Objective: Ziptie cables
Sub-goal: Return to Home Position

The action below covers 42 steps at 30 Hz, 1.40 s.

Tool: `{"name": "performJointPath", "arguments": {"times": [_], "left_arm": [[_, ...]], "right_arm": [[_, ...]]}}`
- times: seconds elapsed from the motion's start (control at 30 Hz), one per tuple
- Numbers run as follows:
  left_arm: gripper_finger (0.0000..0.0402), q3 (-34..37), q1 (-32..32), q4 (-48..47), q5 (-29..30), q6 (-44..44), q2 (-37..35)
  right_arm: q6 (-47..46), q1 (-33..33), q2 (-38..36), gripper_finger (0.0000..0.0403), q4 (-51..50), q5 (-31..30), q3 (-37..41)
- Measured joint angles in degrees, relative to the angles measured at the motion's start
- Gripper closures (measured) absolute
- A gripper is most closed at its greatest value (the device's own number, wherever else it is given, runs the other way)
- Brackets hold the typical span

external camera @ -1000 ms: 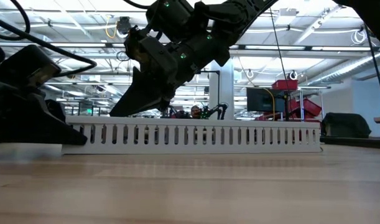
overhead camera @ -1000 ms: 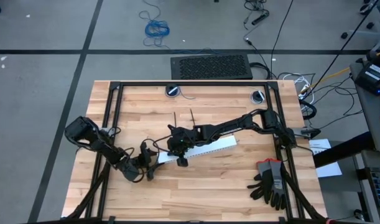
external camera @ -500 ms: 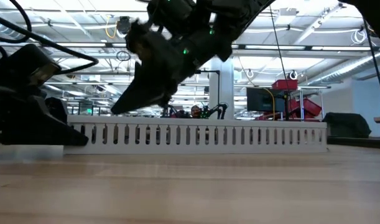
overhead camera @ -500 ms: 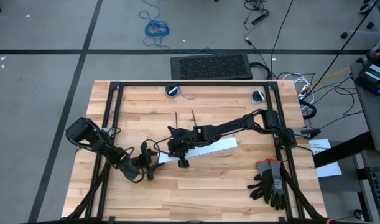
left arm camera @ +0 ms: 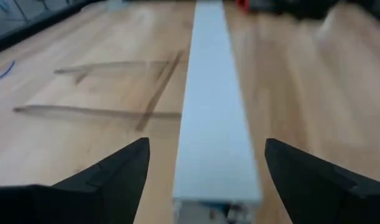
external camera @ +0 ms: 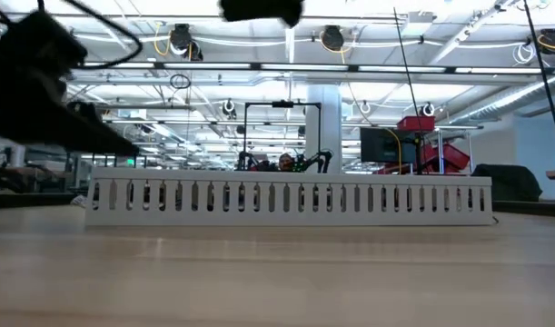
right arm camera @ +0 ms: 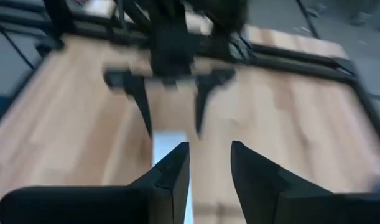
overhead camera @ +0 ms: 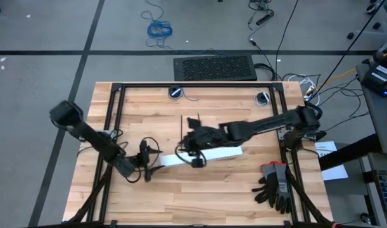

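A white slotted strip [overhead camera: 203, 155] lies flat on the wooden table, seen side-on in the low view [external camera: 291, 195]. My left gripper [overhead camera: 145, 170] hangs open above the strip's left end, with one finger on each side of it [left arm camera: 205, 180] and neither touching. My right gripper [overhead camera: 196, 158] is open and raised over the middle of the strip [right arm camera: 209, 168]. Two thin black zipties [overhead camera: 182, 125] [overhead camera: 197, 120] lie on the wood just beyond the strip. Cables are visible in the high view.
A pair of black gloves [overhead camera: 275, 187] lies at the table's near right. A black frame rail [overhead camera: 196, 85] runs around the tabletop. Two round fittings [overhead camera: 175, 92] [overhead camera: 263, 98] sit at the far edge. Bare wood lies in front of the strip.
My right gripper has risen steeply off the white strip. My left gripper has lifted off the table at the strip's left end. The strip has swung slightly, its right end toward the front, and stays flat.
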<state>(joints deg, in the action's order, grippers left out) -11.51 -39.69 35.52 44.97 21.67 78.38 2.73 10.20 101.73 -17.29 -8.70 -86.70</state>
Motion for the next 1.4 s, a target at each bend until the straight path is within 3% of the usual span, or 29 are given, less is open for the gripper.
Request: {"name": "performJointPath", "arguments": {"times": [0.2,0.43,0.53,0.7,0.9,1.03,1.13,1.27,1.4], "left_arm": [[0.0086,-1.2,-0.9,-7.2,-2.2,-0.6,-20.6],[0.0086,-4.6,0.5,-25.1,-0.8,-7.8,-39.3],[0.0086,-5.7,3.2,-27.1,-3.6,-11.4,-42.7],[0.0087,-6.8,11.2,-26.5,-14.7,-16.3,-44.6],[0.0087,-5.6,20.0,-24.6,-26.5,-19.2,-43.1],[0.0087,-2.4,20.6,-20.3,-27.6,-19.6,-45.1],[0.0087,-0.1,20.6,-19.7,-27.1,-19.6,-48.4],[0.0087,3.6,20.6,-18.9,-24.9,-19.2,-51.7],[0.0087,6.8,20.6,-17.6,-23.7,-19.1,-55.3]], "right_arm": [[-3.4,5.9,-9.5,0.0307,-17.9,-14.9,0.0],[-9.9,9.6,-17.3,0.0338,-26.5,-26.5,0.0],[-13.6,11.2,-21.0,0.0363,-32.6,-29.3,0.0],[-26.1,16.2,-28.7,0.0399,-45.4,-37.9,1.8],[-38.2,25.0,-40.2,0.0397,-45.6,-42.8,16.7],[-40.5,29.9,-48.4,0.0402,-32.7,-46.2,32.8],[-31.7,31.3,-53.7,0.0401,-9.5,-47.9,46.4],[-12.6,28.5,-57.5,0.0402,27.9,-37.4,63.8],[-3.8,21.5,-58.2,0.0403,56.9,-24.9,77.3]]}}
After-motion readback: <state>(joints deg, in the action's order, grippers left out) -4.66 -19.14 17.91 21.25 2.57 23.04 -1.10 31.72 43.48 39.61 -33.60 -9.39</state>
